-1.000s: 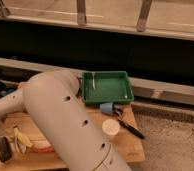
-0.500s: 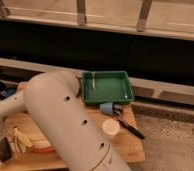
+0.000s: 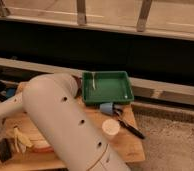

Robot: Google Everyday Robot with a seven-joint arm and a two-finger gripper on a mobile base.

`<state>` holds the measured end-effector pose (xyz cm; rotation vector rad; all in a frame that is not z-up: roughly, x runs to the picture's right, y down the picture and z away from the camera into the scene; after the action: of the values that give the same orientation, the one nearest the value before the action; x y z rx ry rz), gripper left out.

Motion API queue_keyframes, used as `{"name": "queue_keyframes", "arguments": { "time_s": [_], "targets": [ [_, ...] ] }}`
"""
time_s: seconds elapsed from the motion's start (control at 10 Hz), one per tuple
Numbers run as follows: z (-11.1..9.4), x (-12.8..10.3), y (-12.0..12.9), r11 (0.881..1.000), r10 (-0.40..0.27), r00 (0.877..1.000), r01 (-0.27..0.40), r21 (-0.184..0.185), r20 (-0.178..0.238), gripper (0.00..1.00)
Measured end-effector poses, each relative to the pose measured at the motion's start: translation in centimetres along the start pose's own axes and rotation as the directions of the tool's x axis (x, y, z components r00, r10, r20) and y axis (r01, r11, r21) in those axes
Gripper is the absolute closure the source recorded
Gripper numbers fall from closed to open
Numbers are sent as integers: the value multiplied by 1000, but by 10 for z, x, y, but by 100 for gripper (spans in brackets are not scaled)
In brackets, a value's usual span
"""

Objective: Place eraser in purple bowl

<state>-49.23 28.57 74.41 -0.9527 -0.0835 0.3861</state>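
A wooden table stands on speckled floor before a dark wall.

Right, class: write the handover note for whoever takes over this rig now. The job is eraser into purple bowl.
The gripper is partly in view, at the left edge where the white arm leads.
The eraser lies on the wooden table near its front left corner, beside the banana.
The purple bowl is partly visible between the arm and the green tray; the arm hides much of the table.
Done: nothing yet.
Left: grasp the eraser, carry it over to the purple bowl, release it inside.
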Motion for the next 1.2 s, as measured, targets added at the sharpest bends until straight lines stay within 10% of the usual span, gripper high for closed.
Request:
{"name": "queue_keyframes", "arguments": {
  "time_s": [0.3,0.9,1.2],
  "targets": [
    [14,-6,9,1000,5,1000,-5,5,-24,33],
    [6,-3,3,1000,7,1000,-7,12,-27,94],
    [10,-2,0,996,53,998,-49,76,-46,100]
  ]
}}
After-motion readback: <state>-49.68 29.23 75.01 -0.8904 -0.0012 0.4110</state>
